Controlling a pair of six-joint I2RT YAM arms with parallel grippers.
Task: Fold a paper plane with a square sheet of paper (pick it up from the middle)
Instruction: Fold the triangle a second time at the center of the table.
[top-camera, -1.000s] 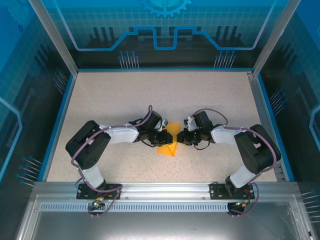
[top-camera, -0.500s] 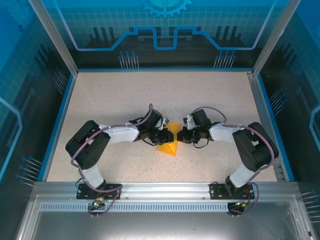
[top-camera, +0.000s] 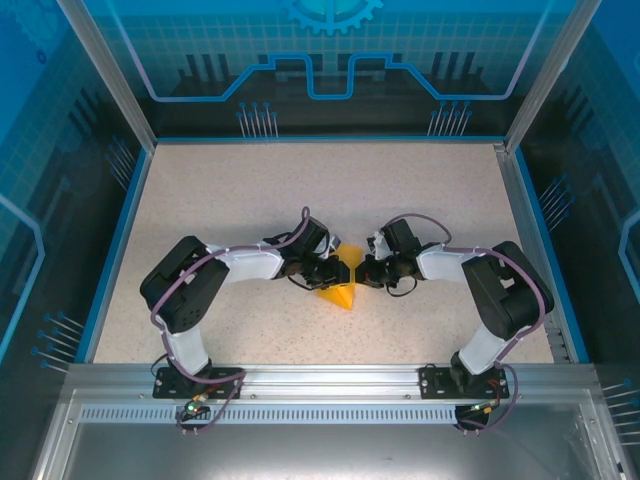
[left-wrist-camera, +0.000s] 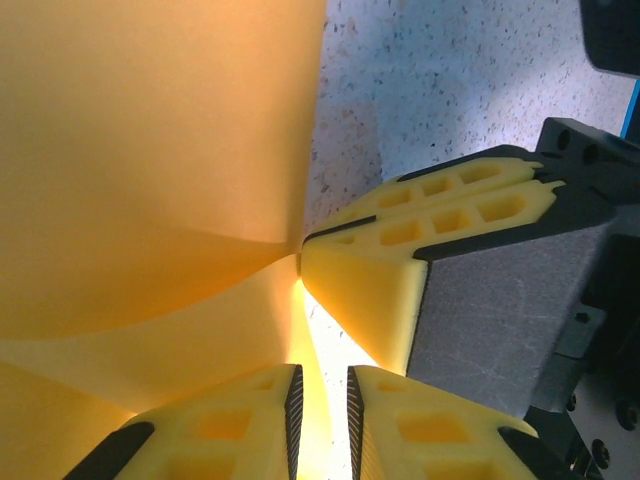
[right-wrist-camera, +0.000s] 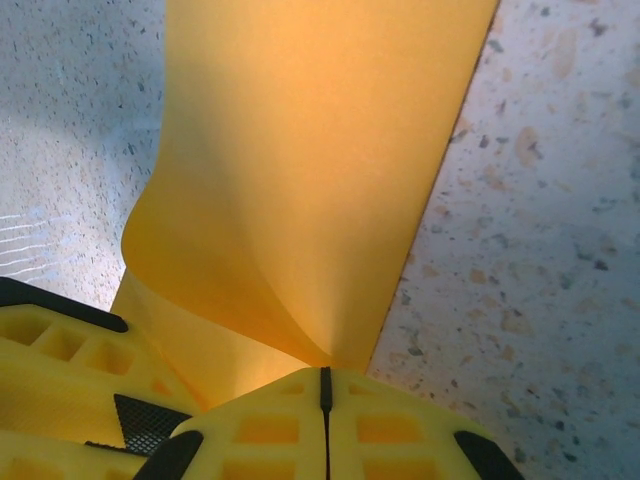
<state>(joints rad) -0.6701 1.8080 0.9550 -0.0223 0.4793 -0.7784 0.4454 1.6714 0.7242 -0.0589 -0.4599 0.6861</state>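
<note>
Speckled beige table fills the floor of a blue-walled enclosure, and the two arms reach inward to meet just below the middle of the top view. Between them sits the square sheet of paper, already creased: it reads as a small orange-yellow triangle with its point aimed toward the lower edge of the frame, partly raised off the surface.

The left gripper comes in from the left. In its wrist view its yellow pads stand a narrow slit apart with a strip of the paper running into that slit, but it is not clamped on the sheet. The right gripper faces it nose to nose. In the right wrist view its pads are pressed flat together, and the sheet curls up out of the seam, firmly pinched.

Both grippers sit almost at one spot, near the middle of the paper, which bows away in a soft curve. I judge this as mid-fold, no dart shape yet. The next move likely calls for both arms travelling together, laying the held flap over squarely without pulling apart, since such thin paper could tear or skew.
</note>
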